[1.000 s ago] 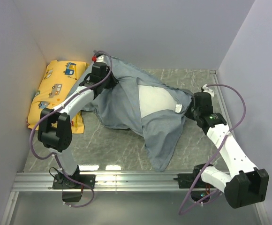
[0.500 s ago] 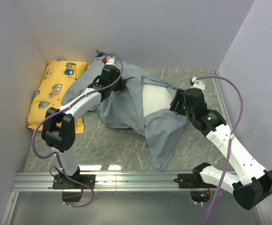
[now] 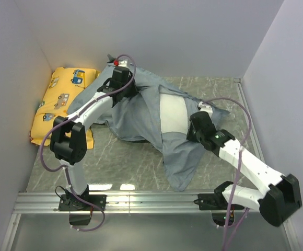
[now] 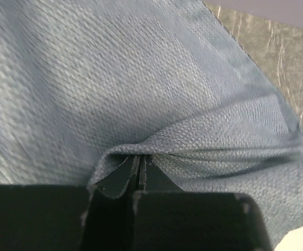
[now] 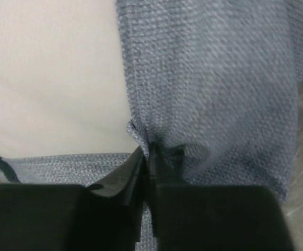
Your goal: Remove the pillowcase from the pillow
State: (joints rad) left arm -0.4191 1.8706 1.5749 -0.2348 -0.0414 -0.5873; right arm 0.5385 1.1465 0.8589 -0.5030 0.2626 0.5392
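The grey-blue pillowcase (image 3: pixel 141 112) lies crumpled over the middle of the table, with a flap hanging toward the near edge. The white pillow (image 3: pixel 173 115) shows through its open side. My left gripper (image 3: pixel 123 90) is shut on a fold of pillowcase (image 4: pixel 156 104) at the far left part; its jaws are pressed together on the fabric (image 4: pixel 139 159). My right gripper (image 3: pixel 195 132) is shut on the pillowcase edge (image 5: pixel 204 78) beside the bare pillow (image 5: pixel 52 73); its jaws pinch the cloth (image 5: pixel 147 151).
A yellow vehicle-print cushion (image 3: pixel 57 102) lies at the far left against the wall. Walls close in the left, back and right. A metal rail (image 3: pixel 151 201) runs along the near edge with both arm bases.
My right gripper has moved left and nearer, drawing the pillowcase edge over the pillow so less white shows. My left gripper shifted right, then slightly back, still holding fabric.
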